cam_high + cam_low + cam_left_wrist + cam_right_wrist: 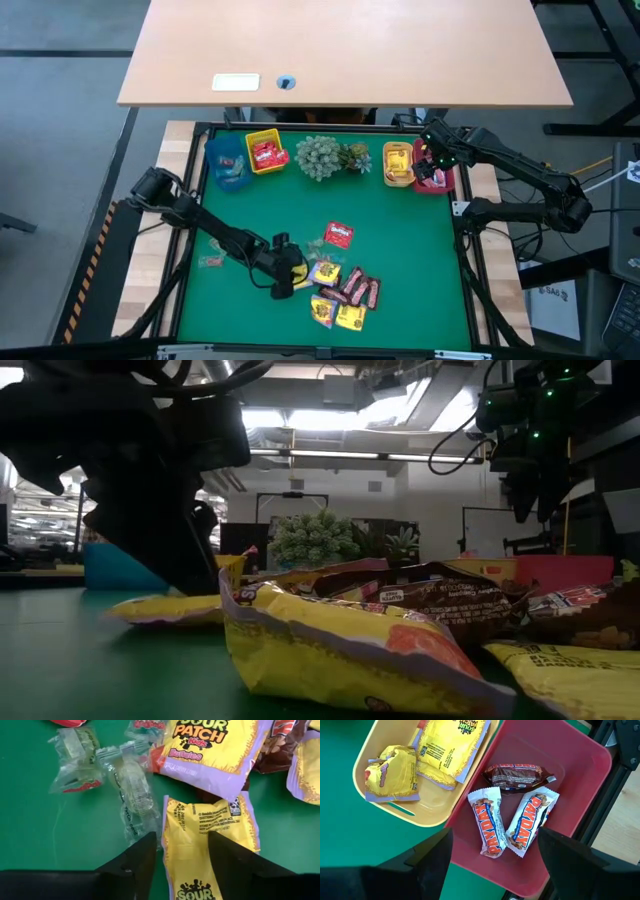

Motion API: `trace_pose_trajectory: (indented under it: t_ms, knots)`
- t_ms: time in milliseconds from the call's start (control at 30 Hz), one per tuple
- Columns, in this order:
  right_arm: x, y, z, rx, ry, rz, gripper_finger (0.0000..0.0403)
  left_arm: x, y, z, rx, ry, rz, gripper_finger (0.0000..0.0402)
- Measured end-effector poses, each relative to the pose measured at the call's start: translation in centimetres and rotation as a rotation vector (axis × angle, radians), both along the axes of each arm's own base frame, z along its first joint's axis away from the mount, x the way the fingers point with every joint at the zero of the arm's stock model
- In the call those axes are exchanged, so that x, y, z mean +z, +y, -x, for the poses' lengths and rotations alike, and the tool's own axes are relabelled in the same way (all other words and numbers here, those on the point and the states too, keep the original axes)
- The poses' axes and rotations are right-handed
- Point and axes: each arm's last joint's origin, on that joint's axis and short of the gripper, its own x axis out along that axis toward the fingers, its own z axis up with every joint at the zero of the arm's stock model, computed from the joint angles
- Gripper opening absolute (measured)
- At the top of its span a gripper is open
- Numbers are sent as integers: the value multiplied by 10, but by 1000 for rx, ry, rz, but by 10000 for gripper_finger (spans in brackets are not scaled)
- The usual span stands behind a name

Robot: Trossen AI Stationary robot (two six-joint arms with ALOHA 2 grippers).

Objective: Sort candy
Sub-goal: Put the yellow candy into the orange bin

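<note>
On the green bench [400,260], the left gripper [184,870] straddles a yellow packet [210,840] with fingers not yet clenched, clear wrappers [127,785] crowding beside it, while the right gripper [495,865] hangs released over the red bin [570,760].

You are finding open green mat [420,270] right of the candy pile [340,290]. Bins and a plant cluster [325,157] are blocking the far edge, while the left gripper [290,275] is crowding the pile's left side.
</note>
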Motion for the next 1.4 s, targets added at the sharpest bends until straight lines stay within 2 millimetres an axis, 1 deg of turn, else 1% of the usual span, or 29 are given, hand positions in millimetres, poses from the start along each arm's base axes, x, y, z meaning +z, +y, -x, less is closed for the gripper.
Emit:
trace_pose_trajectory:
  t_ms: [333,567,700,967,1100,1300,1400]
  knots:
    - [0,1,-1,10,-21,-23,292,2,0,0,2,-5,18,76]
    - [0,1,-1,10,-23,-26,292,15,1,-2,35,-67,72,29]
    - [0,2,-2,26,-63,-71,292,21,2,-4,45,-100,96,5]
    - [0,6,-5,68,-168,-190,292,24,7,-10,65,-149,118,1]
    - [0,7,-7,43,-232,-253,292,29,14,-17,90,-204,141,0]
    - [2,7,-12,37,-334,-326,292,34,33,-28,152,-279,164,0]
    - [3,7,-14,52,-373,-336,292,38,44,-35,174,-328,184,0]
